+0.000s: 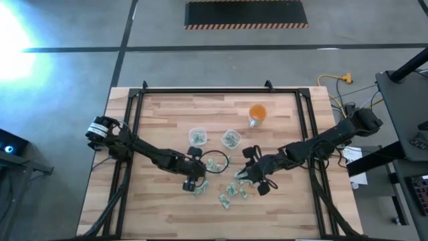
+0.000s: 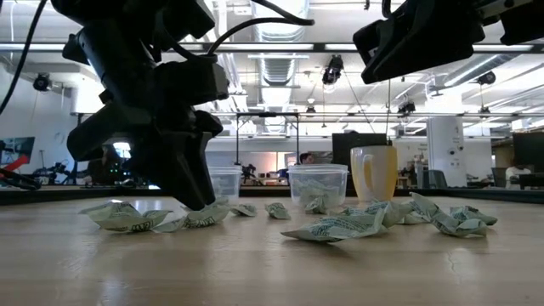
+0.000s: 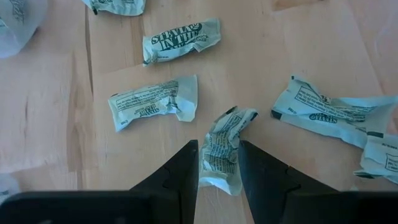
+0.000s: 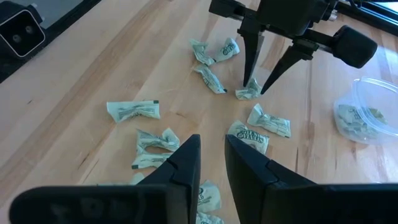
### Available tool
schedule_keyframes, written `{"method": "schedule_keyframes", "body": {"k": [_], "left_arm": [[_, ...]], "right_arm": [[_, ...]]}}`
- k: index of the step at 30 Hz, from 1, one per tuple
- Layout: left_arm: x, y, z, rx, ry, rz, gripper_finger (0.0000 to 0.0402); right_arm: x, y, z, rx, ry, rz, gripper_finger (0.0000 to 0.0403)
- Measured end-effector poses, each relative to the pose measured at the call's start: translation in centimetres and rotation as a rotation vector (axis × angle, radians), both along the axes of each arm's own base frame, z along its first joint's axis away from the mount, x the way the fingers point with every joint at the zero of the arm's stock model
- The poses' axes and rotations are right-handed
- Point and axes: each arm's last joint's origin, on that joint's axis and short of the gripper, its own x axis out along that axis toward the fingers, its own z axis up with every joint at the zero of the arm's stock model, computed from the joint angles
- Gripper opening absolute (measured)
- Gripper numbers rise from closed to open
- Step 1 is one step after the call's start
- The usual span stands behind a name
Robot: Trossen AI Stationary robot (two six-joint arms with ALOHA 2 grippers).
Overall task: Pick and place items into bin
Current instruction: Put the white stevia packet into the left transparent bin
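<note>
Plainly, the left hand (image 3: pixel 217 163) was down at the worktop (image 1: pixel 160 114) with its two dark fingers spread either side of one crumpled green-and-white packet (image 3: pixel 222 149), open and not yet closed on it. In the right wrist view the same left hand (image 4: pixel 254 92) stood tip-down over that packet. The other items (image 1: pixel 231 193) lay scattered loose on the wood near the front edge, between and just ahead of the two arms. Two clear plastic cups (image 1: pixel 197 137) stood a little farther back, each already holding some packets, with an orange cup (image 1: pixel 257 114) beyond them.

The right hand (image 4: pixel 211 158) hung raised above the scatter, its fingers slightly apart and holding nothing.

To do this grasp well, I judged the left fingers should close squarely across the packet's middle, keeping the tips right at the wood so the thin paper could not slip out beneath. The packet looked light and crushable, so a modest squeeze should serve. Neighbouring packets lay apart from it, so a straight lift ought to clear them before carrying it to a cup.
</note>
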Motion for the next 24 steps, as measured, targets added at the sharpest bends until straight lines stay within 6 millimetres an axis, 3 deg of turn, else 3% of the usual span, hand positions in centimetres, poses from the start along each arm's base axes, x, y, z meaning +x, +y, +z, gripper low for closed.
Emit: {"method": "schedule_keyframes", "body": {"k": [18,24], "left_arm": [[0.13,-0.09,-0.61,-0.015,0.017,0.007,0.0097],[0.10,-0.09,-0.55,-0.014,0.021,0.006,0.0058]], "right_arm": [[-0.09,-0.03,-0.14,-0.005,0.015,0.001,0.0060],[-0.09,-0.03,-0.14,-0.005,0.015,0.001,0.0059]]}}
